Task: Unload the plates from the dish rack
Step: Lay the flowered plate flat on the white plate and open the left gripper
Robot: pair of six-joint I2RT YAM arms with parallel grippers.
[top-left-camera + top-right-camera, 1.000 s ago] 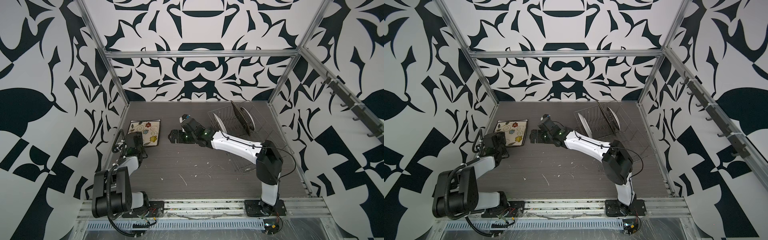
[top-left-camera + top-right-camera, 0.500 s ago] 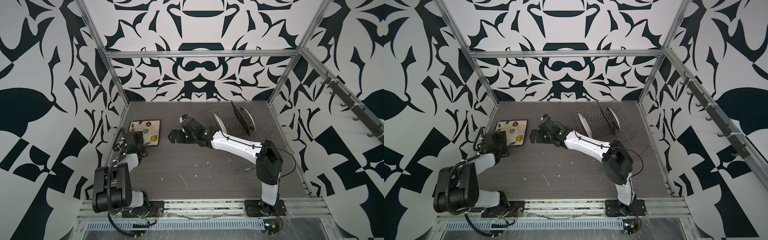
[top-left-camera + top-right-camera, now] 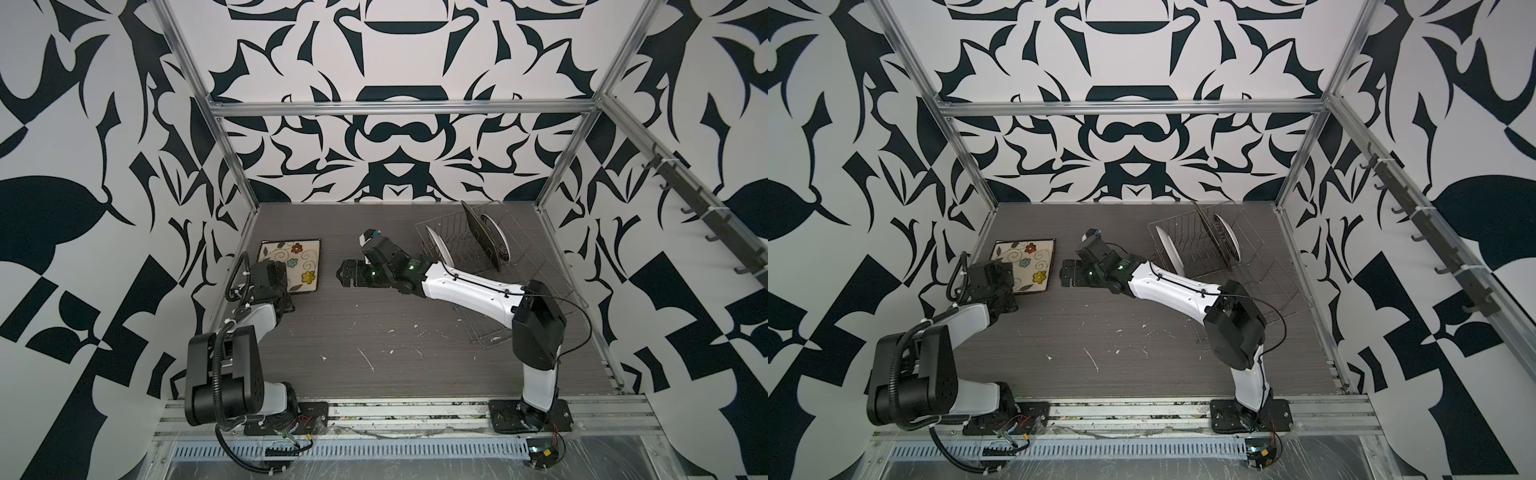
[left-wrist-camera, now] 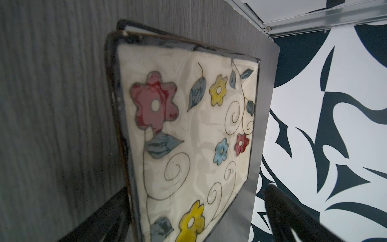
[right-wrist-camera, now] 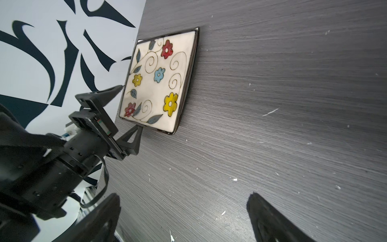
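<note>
While flowered plate (image 3: 297,259) lies flat, left gripper (image 5: 132,107) spread, right gripper (image 3: 340,277) spread

From my seat I see a dark grey wood-grain tabletop (image 3: 374,316) scattered with small white flecks (image 3: 367,358), mostly across its near half. Black-and-white patterned walls (image 3: 395,137) in an aluminium frame (image 3: 399,109) box it in, and a rail of dark hooks (image 3: 702,208) runs along the right wall
</note>
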